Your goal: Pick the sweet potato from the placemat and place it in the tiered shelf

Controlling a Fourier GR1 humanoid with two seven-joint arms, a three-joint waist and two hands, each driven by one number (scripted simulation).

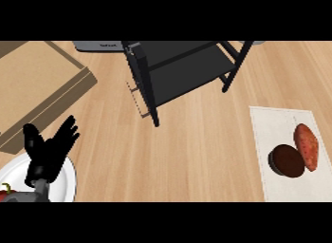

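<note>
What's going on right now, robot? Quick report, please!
Left hand open, resting over plate. Right hand out of sight. Sweet potato on placemat, beside chocolate cookie. Shelf path unobstructed.

Sweet potato [308, 146] showing orange-red; round item [287, 161] beside it showing dark brown. Placemat [291, 124] showing off-white. Tiered shelf [183, 71] showing black. Counter [189, 152] showing light wood grain. Left hand [50, 147] showing black. Plate [67, 182] showing white. Box [29, 85] showing tan.
</note>
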